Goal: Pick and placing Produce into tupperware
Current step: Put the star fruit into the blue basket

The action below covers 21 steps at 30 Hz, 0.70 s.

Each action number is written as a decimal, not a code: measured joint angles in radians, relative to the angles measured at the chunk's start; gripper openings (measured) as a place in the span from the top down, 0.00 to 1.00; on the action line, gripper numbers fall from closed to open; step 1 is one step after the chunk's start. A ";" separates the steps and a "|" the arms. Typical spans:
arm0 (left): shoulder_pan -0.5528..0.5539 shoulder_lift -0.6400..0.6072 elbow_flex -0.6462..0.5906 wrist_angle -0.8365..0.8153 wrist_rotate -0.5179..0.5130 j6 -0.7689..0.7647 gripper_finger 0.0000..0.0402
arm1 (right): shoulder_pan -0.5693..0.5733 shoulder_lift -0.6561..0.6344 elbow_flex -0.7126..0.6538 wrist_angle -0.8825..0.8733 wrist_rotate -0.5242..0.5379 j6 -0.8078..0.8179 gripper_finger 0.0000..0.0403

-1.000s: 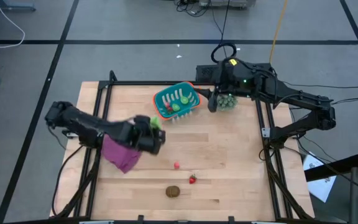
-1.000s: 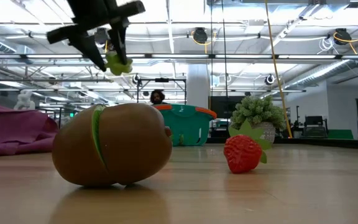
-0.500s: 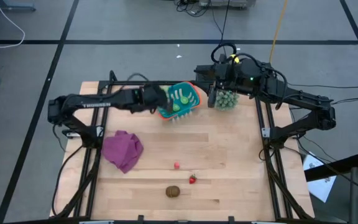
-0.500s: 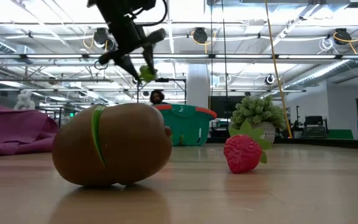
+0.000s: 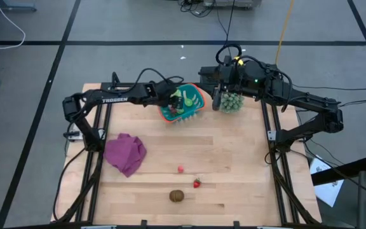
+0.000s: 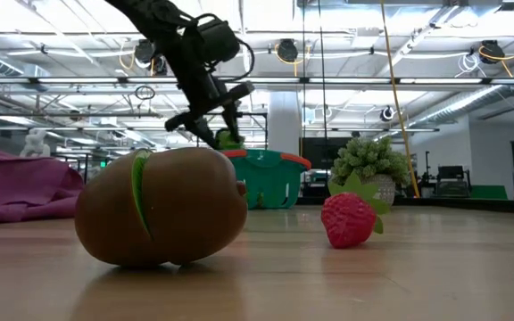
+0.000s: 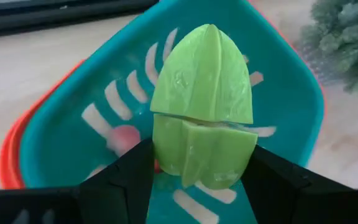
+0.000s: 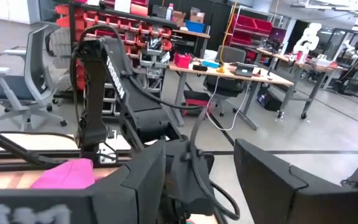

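Light-green segmented toy fruit (image 7: 202,127) sits clamped in the left gripper (image 7: 197,177) above the teal slotted plastic basket (image 5: 192,102). The right gripper (image 8: 197,174), by the spiky plant (image 5: 231,102), stands part open, high above the table.

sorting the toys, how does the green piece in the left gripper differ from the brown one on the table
The green piece is pale green, pointed and ridged, clamped in the left gripper above the teal basket. The brown piece is a smooth oval lying on the table's near part, untouched. Both are small toy produce with a seam across the middle.
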 joint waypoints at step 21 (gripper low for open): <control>-0.003 0.017 0.000 -0.062 -0.001 0.032 0.48 | 0.000 0.000 0.000 0.007 0.000 0.008 0.55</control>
